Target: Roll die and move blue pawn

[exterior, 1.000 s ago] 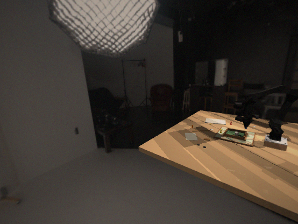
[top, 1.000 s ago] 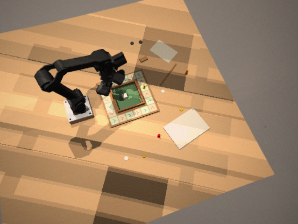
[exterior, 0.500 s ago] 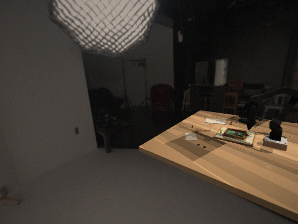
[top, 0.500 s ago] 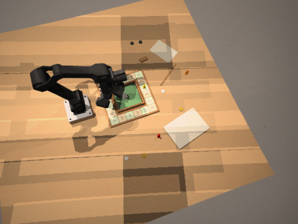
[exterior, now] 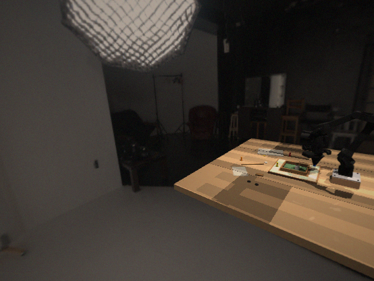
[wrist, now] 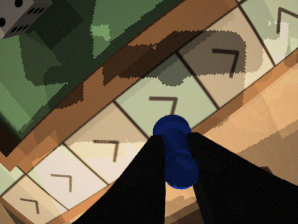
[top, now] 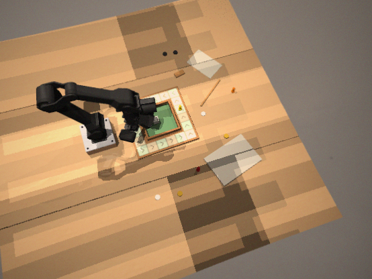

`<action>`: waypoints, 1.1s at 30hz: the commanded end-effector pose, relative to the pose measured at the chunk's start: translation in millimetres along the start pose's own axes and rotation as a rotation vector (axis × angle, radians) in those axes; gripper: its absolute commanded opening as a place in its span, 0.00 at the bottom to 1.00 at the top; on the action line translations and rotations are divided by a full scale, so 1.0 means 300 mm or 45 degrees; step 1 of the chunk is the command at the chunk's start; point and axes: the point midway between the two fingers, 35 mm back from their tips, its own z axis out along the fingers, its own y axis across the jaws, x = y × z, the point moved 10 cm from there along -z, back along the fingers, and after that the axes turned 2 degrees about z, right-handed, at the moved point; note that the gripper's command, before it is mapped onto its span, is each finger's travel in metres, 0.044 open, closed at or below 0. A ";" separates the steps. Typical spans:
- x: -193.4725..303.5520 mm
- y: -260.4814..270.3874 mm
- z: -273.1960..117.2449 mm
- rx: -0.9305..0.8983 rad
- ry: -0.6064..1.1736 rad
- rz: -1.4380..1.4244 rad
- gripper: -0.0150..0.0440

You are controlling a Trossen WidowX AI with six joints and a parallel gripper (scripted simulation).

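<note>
My gripper (wrist: 173, 144) (exterior: 314, 163) is shut on the blue pawn (wrist: 172, 129) and holds it above the outer edge of the board (top: 162, 143) (wrist: 192, 106). In the top view the arm hides the pawn; it shows faintly in the exterior view. The grey-white die (top: 156, 120) (exterior: 297, 167) (wrist: 24, 14) lies in the green-floored tray (top: 169, 118) (wrist: 102, 17) inside the track; the wrist view cuts it off, and I cannot read its top face surely. A yellow pawn (top: 180, 108) (exterior: 277, 165) stands on the far side of the track.
A red pawn (top: 198, 169) (exterior: 289, 154) and an orange pawn (top: 233, 90) (exterior: 241, 159) stand off the board. Two pale sheets (top: 204, 64) (top: 231, 161), a thin stick (top: 210, 92), a brown block (top: 179, 73) and several small discs lie around.
</note>
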 end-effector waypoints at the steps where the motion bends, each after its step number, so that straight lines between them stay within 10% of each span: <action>1: 0.003 -0.004 0.062 0.008 0.011 -0.006 0.25; 21: 0.006 -0.005 0.142 0.008 0.012 -0.006 0.25; 33: -0.002 -0.001 0.063 0.004 0.007 -0.002 0.79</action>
